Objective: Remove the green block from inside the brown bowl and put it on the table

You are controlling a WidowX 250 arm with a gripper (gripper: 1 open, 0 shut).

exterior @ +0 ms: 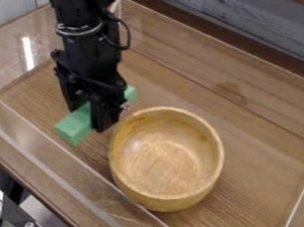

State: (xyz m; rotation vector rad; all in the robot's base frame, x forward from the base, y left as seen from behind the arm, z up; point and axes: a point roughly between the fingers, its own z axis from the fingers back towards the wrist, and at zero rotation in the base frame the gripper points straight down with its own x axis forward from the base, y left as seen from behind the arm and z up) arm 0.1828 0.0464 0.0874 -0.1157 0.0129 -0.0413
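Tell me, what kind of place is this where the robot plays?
Probably a robot test bench in a lab. The brown wood-grain table is fenced by clear acrylic walls, and a black robot hand holds a bright green block beside an empty round wooden bowl.

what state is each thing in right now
green block: out of the bowl, gripped, its lower end at the table
brown bowl: upright, empty
gripper: pointing down, jaws shut on the green block
table: bears the bowl

Wood bowl (pixel 167 157), matt grain.
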